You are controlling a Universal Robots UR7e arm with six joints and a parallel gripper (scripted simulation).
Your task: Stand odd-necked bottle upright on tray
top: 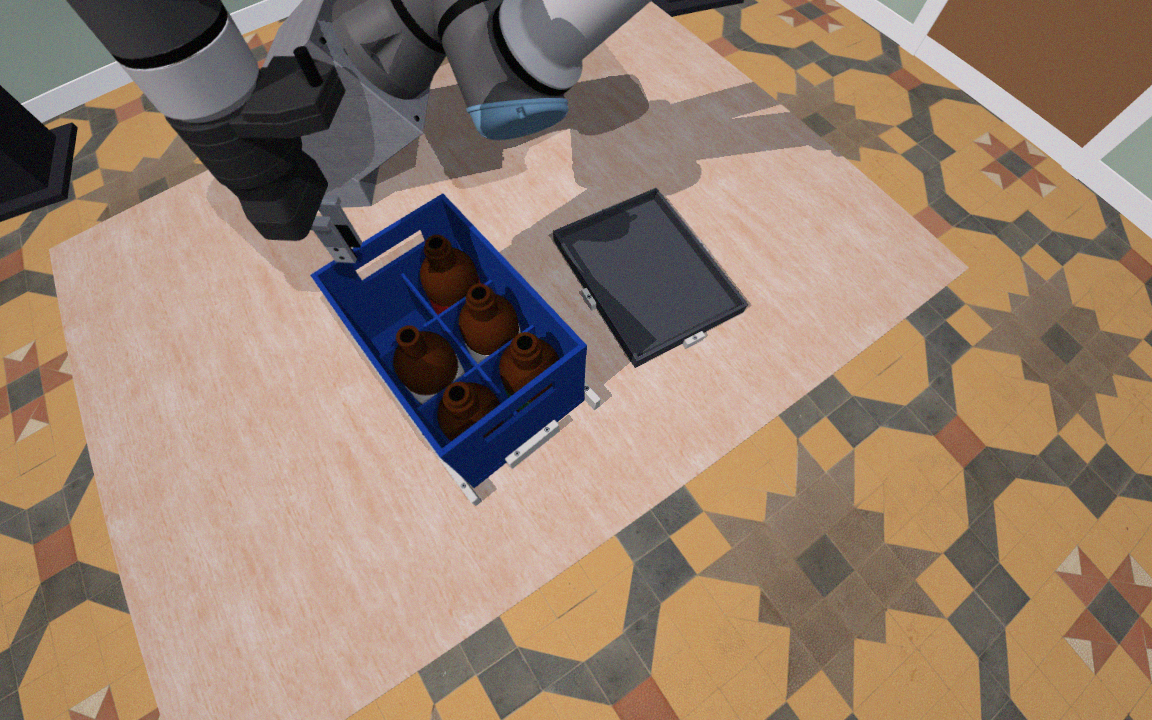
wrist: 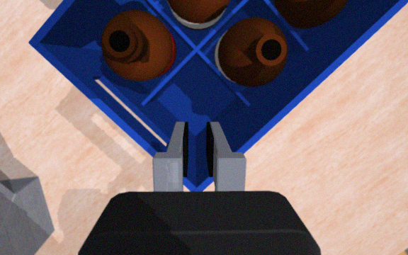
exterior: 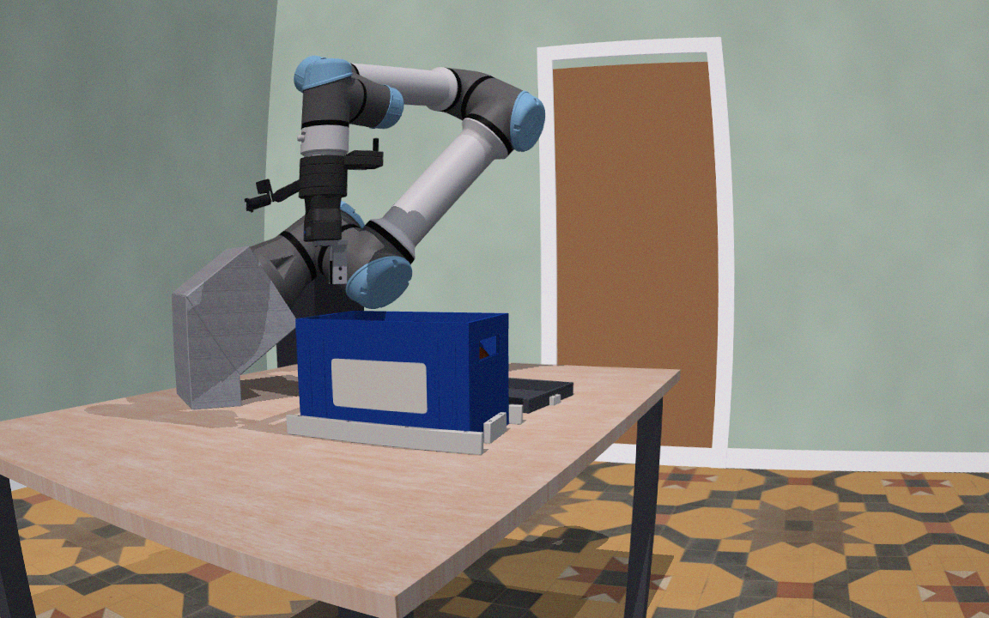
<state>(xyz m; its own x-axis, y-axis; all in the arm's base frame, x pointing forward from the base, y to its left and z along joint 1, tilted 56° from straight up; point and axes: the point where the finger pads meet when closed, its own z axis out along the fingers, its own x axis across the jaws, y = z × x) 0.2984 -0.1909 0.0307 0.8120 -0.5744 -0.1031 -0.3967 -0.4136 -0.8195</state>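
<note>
Gripper (top: 336, 234) (exterior: 337, 267) (wrist: 197, 138) partly open, nothing between fingers, above the empty compartment at the crate's (top: 574, 356) (exterior: 452, 338) (wrist: 101, 103) far-left end. All five bottles in crate; odd one unidentified. Tray (top: 665, 277) (exterior: 540, 396), right, unfilled. White stops (top: 533, 443) (exterior: 494, 427) presumably locate the crate.

Five brown bottles (top: 423, 362) (wrist: 253, 53) stand in one blue crate (top: 390, 385) (exterior: 383, 338) (wrist: 282, 117), which has six compartments. Two of the bottles are in the compartments nearest the claw (top: 340, 237) (exterior: 338, 264) (wrist: 197, 138) that hold one. One dark tray (top: 678, 268) (exterior: 544, 386) lies beyond the crate from the claw, on one tabletop (top: 249, 501) (exterior: 313, 492) (wrist: 349, 159). Three pale blocks (top: 533, 444) (exterior: 383, 435) stand by the crate, and two small ones (top: 695, 339) (exterior: 555, 399) by the tray.
</note>
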